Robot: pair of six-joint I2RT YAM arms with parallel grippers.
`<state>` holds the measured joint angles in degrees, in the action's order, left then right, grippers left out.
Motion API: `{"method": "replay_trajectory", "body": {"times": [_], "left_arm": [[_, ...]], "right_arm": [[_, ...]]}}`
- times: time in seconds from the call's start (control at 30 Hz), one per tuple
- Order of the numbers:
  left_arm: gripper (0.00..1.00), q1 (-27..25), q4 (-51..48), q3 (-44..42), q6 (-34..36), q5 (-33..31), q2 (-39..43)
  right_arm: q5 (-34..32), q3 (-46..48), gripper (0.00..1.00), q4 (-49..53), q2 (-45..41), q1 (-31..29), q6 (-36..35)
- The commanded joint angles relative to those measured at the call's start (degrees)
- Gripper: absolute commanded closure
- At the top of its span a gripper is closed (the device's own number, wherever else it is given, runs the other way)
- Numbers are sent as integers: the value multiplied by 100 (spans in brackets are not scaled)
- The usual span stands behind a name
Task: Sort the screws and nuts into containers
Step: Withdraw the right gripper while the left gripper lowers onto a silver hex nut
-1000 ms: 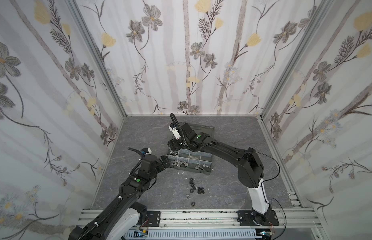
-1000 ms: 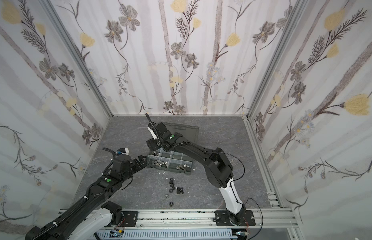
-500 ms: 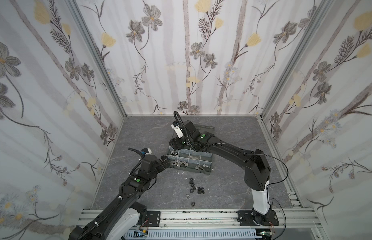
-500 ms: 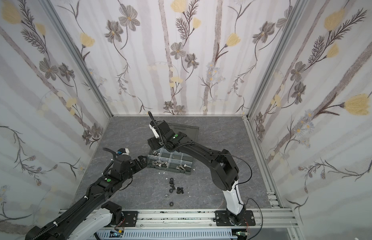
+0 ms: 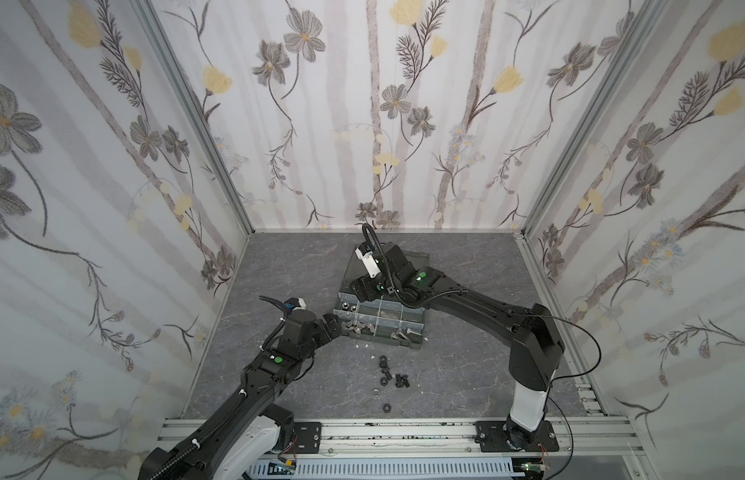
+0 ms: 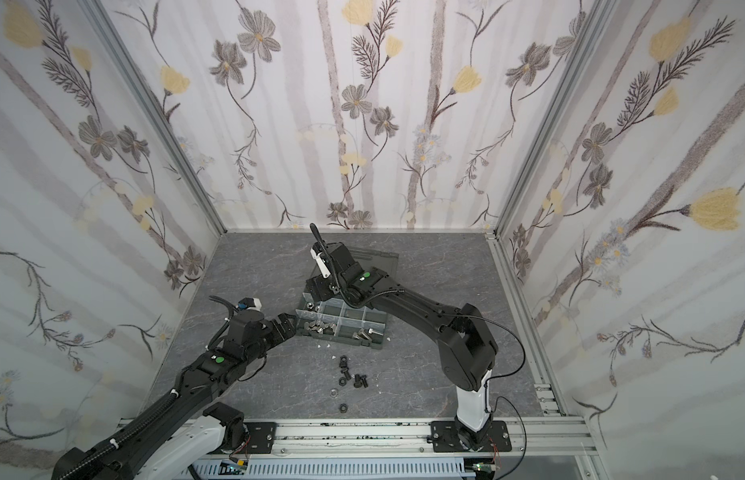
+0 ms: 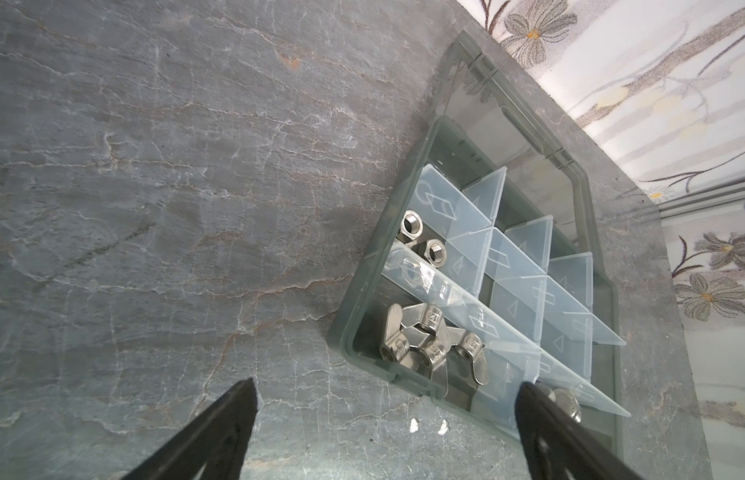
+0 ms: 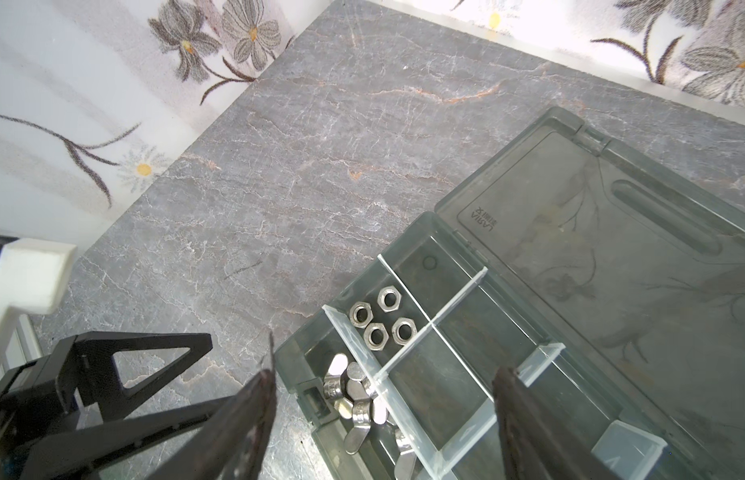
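Nuts [image 8: 366, 337] in middle left cell [image 8: 373, 286] (four)

We note left arm [image 5: 275, 365] and right arm [image 5: 479, 309] matt black, green dots on both | base links [image 5: 526, 409] white | wrist cameras [image 5: 367, 259] white | cables [image 5: 375, 245] black, ribbed | left jaws black, triangular cut-outs | right jaws scuffed black

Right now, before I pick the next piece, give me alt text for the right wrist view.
An open grey organiser box sits on the grey table, four silver hex nuts in one cell and silver wing nuts piled in the next. The right hand hangs over it, fingers spread and empty; the lid lies open.
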<state>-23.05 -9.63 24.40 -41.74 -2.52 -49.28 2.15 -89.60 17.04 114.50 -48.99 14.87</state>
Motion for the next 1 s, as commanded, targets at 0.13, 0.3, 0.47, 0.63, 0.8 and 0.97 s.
{"method": "replay_trajectory", "body": {"times": [0.13, 0.3, 0.47, 0.63, 0.8, 0.97], "left_arm": [[6, -14, 143, 38, 102, 287, -250], [9, -247, 187, 64, 109, 329, -517], [11, -813, 190, 351, 208, 206, -945], [13, -1620, 172, 822, 447, 90, -1556], [17, -2398, -222, 1333, 734, 49, -2014], [17, -3023, -1386, 1910, 1045, -492, -2261]], "right_arm": [[-103, 1052, 18, -666, -791, 156, 331], [-136, 1797, 18, -945, -1321, 307, 592], [-246, 2465, 18, -1036, -1826, 406, 732], [-390, 3097, 17, -1108, -2276, 541, 879], [-504, 3544, 17, -1124, -2765, 716, 964], [-583, 3854, 17, -1127, -3100, 923, 991]]}}
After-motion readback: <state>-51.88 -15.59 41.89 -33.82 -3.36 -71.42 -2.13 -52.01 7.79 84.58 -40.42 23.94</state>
